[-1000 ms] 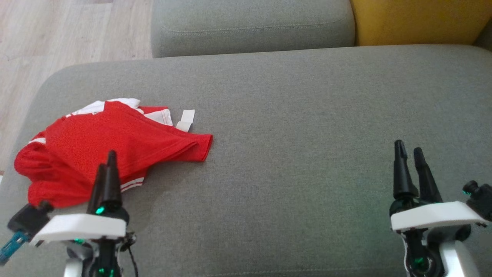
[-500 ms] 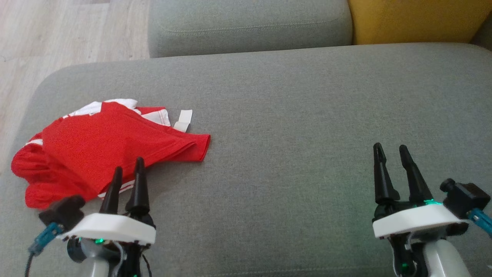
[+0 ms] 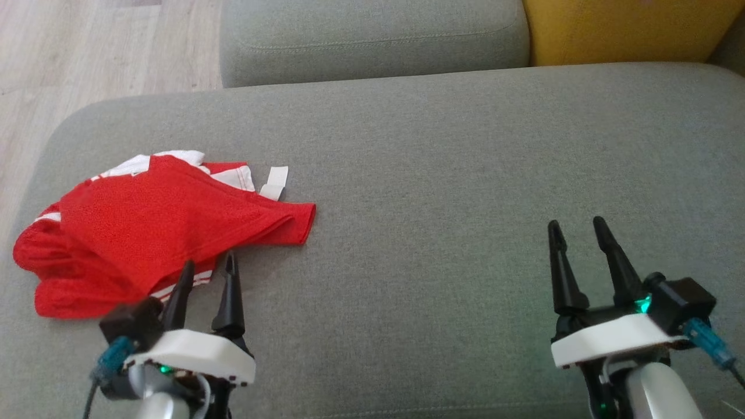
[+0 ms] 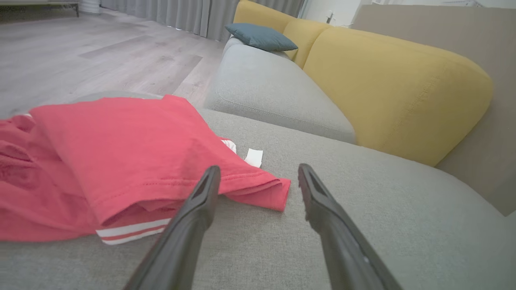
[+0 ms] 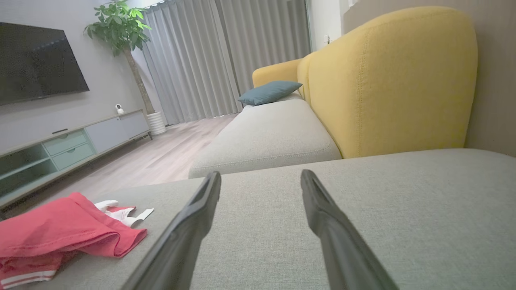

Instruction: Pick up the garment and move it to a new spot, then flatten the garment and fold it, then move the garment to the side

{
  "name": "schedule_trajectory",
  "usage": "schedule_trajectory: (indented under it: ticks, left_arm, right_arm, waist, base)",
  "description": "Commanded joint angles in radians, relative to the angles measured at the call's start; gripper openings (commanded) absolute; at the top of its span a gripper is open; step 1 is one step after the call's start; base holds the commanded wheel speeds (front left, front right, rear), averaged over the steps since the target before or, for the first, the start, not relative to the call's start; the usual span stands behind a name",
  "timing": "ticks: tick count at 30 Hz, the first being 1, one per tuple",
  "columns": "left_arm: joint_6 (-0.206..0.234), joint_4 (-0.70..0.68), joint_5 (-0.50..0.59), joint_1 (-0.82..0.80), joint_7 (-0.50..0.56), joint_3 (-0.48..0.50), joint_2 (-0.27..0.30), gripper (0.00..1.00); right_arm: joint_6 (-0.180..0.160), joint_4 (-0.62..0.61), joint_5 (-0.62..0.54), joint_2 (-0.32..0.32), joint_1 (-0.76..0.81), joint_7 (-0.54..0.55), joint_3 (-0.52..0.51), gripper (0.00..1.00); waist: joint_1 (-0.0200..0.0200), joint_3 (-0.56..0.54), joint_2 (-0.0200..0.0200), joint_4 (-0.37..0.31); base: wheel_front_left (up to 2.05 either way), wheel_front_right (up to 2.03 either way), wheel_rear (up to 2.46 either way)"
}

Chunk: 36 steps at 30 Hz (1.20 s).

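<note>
Largest change first: slight slide of the whole head view, so put down to the camera, not to the seat (image 3: pixel 465 174). Next, left gripper (image 3: pixel 210 261): drawn back off the top of the garment (image 3: pixel 145 227) and turned at the wrist within the last second. Now stands with jaws wide apart, empty, tips at the cloth's near hem; touching or just above, cannot tell. From the left wrist, red corner straight ahead between the jaws, striped edge beside the left-hand finger. Right gripper (image 3: pixel 575 221): shifted a little toward the cloth, jaws likewise spread and holding nothing, garment well apart to its left across bare grey.

Reads as lining up for the first pick. Nothing lifted yet, so moving, flattening, folding and setting aside all remain.

Counted, big to small:
- two grey seats: the seat under the jaws, plus a far seat (image 3: pixel 372 35) beyond them
- one yellow back (image 3: pixel 628 29), in at least two sections
- one crumpled garment, red with white stripes
- two grippers
- one teal pillow (image 4: pixel 260 36)
- one white tag (image 3: pixel 275 183), just past the cloth, ahead of the left jaws
</note>
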Motion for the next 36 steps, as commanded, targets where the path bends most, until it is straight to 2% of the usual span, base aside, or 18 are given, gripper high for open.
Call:
schedule_trajectory:
  ticks: [1,16,20,25,32,36]
  left_arm:
    - [0.015,-0.044,0.043,-0.044,-0.019,0.005,0.021,1.0]
    - [0.095,-0.076,0.204,-0.052,-0.06,-0.077,0.069,1.0]
    - [0.101,-0.109,0.208,-0.046,-0.071,-0.077,0.056,1.0]
    - [0.068,-0.144,0.211,-0.027,-0.086,-0.038,0.029,1.0]
    - [-0.021,-0.146,0.261,0.007,-0.106,0.018,-0.01,1.0]
    - [-0.058,-0.132,0.303,0.01,-0.114,0.03,-0.026,1.0]
  right_arm:
    - [0.003,-0.039,-0.049,-0.007,-0.033,-0.017,0.025,1.0]
    - [0.004,-0.073,-0.214,-0.008,-0.023,-0.058,0.051,1.0]
    - [0.004,-0.089,-0.226,-0.008,-0.017,-0.07,0.059,1.0]
    - [0.004,-0.101,-0.157,-0.009,0.0,-0.085,0.049,1.0]
    - [0.004,-0.093,-0.004,-0.009,0.021,-0.105,0.018,1.0]
    - [0.004,-0.077,0.023,-0.009,0.025,-0.113,0.006,1.0]
  waist:
    - [0.0,0.0,0.0,0.0]
    - [0.0,0.0,0.0,0.002]
    - [0.0,-0.001,0.0,0.003]
    - [0.0,-0.005,0.0,0.004]
    - [0.0,-0.012,0.0,0.0]
    - [0.0,-0.013,0.0,-0.001]
  base:
    - [0.0,0.0,0.0]
    - [0.0,0.0,0.0]
    - [0.0,0.0,0.0]
    - [0.0,0.0,0.0]
    - [0.0,0.0,0.0]
    - [0.0,0.0,0.0]
